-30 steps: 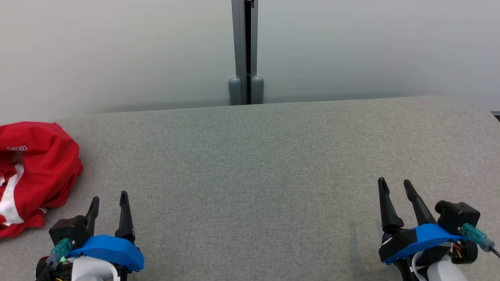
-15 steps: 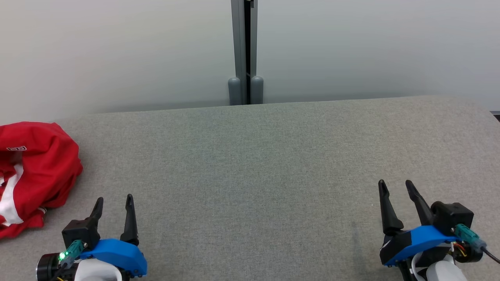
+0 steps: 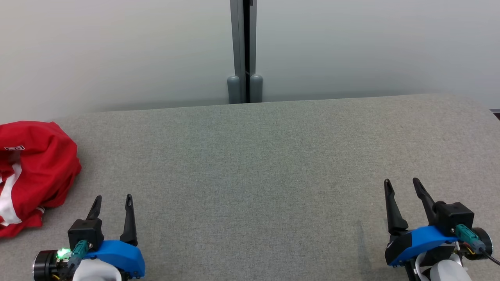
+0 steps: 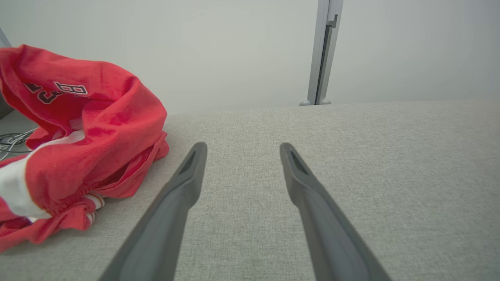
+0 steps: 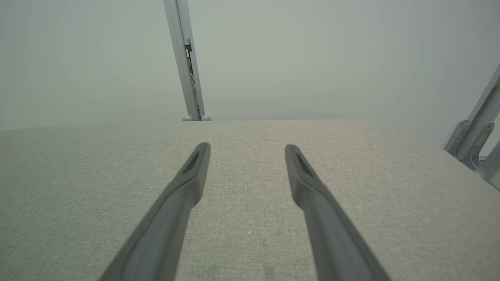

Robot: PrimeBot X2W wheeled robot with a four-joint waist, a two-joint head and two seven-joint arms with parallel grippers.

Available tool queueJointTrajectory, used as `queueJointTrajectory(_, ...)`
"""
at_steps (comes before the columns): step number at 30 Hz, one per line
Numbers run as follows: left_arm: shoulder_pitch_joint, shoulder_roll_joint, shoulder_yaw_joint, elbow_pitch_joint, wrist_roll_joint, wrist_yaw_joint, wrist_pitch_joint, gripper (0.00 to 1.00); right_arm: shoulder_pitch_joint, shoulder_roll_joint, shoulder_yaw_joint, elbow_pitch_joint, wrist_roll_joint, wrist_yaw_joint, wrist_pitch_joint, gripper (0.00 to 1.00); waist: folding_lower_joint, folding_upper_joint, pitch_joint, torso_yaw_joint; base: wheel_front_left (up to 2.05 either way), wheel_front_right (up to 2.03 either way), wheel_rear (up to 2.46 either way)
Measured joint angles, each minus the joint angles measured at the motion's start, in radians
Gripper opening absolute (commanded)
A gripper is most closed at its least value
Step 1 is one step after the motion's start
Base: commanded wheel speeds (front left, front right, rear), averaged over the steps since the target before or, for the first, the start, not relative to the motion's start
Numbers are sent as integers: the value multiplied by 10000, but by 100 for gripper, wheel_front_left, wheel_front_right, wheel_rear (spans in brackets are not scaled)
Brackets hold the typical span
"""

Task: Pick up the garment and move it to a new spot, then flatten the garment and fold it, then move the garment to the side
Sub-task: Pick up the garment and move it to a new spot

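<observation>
A crumpled red garment (image 3: pixel 35 168) with white stripes and dark lettering lies bunched at the far left of the grey fabric surface (image 3: pixel 254 164); the left wrist view shows the garment (image 4: pixel 86 132) heaped up left of the fingers. My left gripper (image 3: pixel 112 198) stands open at the lower left, a little right of the garment and apart from it, nothing between its fingers (image 4: pixel 187 175). At the lower right my right gripper (image 3: pixel 402 182) is open too, over bare fabric, far from the garment; its fingers (image 5: pixel 195 171) hold nothing.
A pale wall with a grey vertical post (image 3: pixel 245 50) runs behind the surface's far edge. A metal frame (image 5: pixel 476 132) stands past the surface's right end. Cables (image 4: pixel 13 138) lie on the floor beyond the garment.
The left gripper has turned slightly. The right gripper has shifted a little to the right. The garment lies as before.
</observation>
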Motion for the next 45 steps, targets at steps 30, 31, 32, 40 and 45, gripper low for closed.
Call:
queueJointTrajectory(30,-183,130,598,94,460,40,-136,100,-421,-13,1400,121,-387,12,-171,100,0,0,189,1713,0,0,0)
queueJointTrajectory(31,-184,130,642,117,447,40,-136,100,-444,-17,1475,151,-370,12,-171,100,1,1,202,1874,0,0,0)
queueJointTrajectory(32,-177,128,685,146,416,44,-136,100,-471,-17,1557,167,-366,12,-171,100,0,0,219,2019,0,0,0)
queueJointTrajectory(40,-128,140,1024,186,382,128,-136,100,-511,-8,2098,213,-288,12,-173,100,0,0,339,2923,0,0,0)
queueJointTrajectory(45,-41,63,1241,222,291,130,-136,100,-579,-8,2313,221,-282,12,-173,100,1,0,449,3241,0,0,0)
